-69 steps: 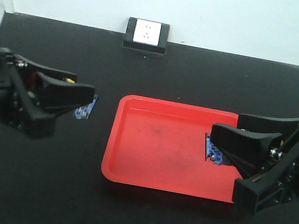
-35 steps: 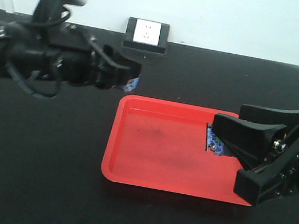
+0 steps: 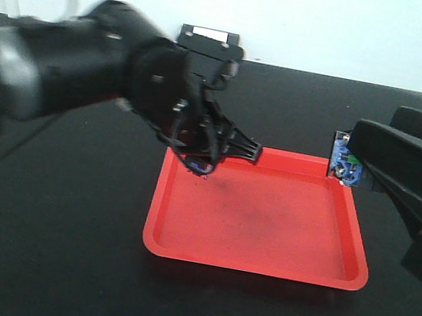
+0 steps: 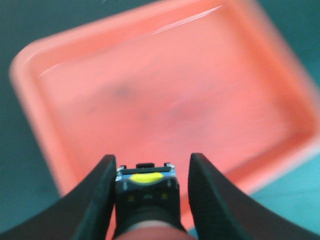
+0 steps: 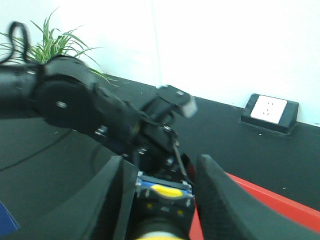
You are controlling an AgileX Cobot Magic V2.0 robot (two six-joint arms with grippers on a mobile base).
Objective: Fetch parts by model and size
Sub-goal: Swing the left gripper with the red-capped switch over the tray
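Left gripper: clamped on the left switch, which sits between its fingers, above the rear left part of the red tray.
Red tray: flat on the black table.
Right gripper: clamped on the right switch, blue base outward, over the tray's rear right corner.

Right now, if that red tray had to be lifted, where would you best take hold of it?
I'd pinch the red tray's raised rim on its near long side, coming from the front. The rim is a thin upstanding lip, and that side is free: the left claw, holding a yellow-capped switch, and the right claw, holding a second switch, are both at the far rim.
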